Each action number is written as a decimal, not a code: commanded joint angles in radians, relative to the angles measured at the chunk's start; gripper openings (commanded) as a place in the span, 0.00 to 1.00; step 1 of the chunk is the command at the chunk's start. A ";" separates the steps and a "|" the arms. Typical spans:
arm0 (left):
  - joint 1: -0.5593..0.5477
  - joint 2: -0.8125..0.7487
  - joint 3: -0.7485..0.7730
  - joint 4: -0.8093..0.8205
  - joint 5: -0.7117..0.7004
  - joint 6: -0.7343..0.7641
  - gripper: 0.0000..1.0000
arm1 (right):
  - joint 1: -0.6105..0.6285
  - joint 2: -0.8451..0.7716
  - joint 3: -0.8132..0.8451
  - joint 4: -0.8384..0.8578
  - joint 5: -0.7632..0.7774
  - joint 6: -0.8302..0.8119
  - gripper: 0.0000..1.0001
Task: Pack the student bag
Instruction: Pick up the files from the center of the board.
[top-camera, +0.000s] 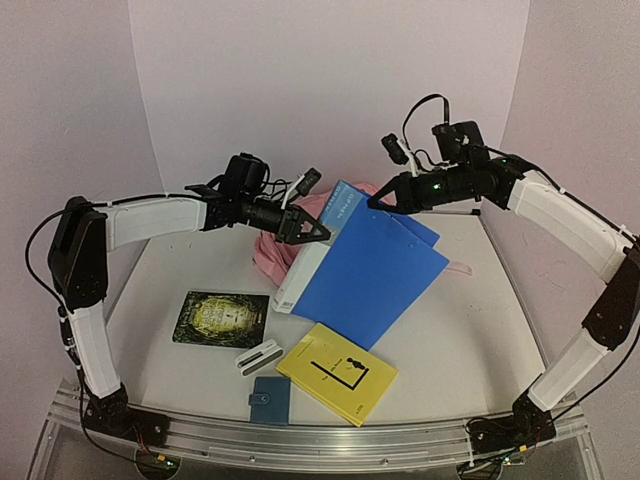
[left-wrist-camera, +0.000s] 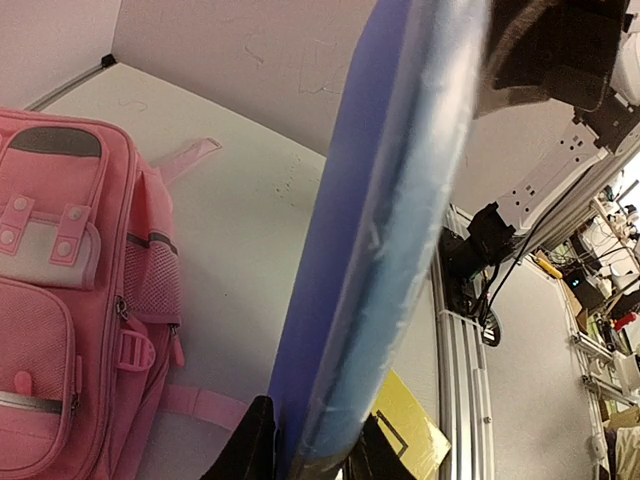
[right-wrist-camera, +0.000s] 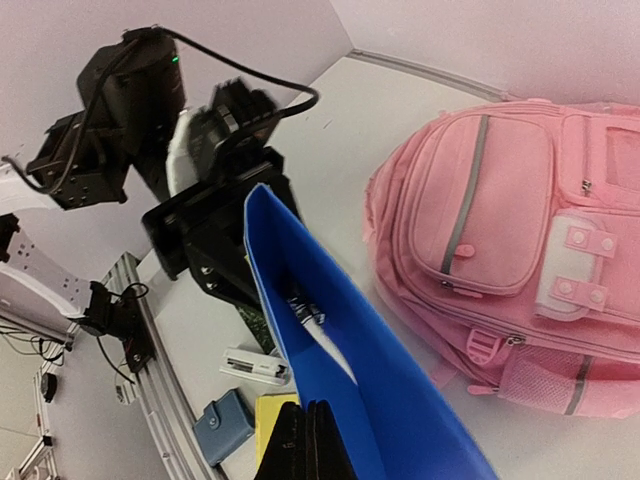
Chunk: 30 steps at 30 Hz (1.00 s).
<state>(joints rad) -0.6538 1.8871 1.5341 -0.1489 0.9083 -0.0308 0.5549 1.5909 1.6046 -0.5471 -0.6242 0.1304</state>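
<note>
Above the white table, a flat blue plastic folder is held tilted. It is pinched at one edge by the left gripper and at another by the right gripper. The large soft pink fabric backpack is laid flat on the table beneath, towards the back wall.

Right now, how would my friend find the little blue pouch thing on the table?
Look at the metal rail across the front, between the arm bases. Just behind it lies a yellow book, and the pouch sits beside its left corner. It is small and dusty blue with a tab, unlike the big bright blue folder.
</note>
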 joint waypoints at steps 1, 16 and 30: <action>-0.019 -0.097 -0.019 0.018 -0.042 0.004 0.16 | 0.011 -0.011 0.041 -0.025 0.092 -0.001 0.00; -0.018 -0.231 0.030 -0.017 -0.119 0.008 0.00 | 0.011 -0.107 0.104 -0.013 0.245 -0.064 0.96; -0.018 -0.424 0.048 -0.515 0.022 0.109 0.00 | 0.063 -0.056 0.148 -0.225 0.075 -0.122 0.98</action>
<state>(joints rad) -0.6727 1.5380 1.5333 -0.5208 0.8574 0.0277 0.5809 1.4999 1.7047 -0.6903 -0.4685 0.0431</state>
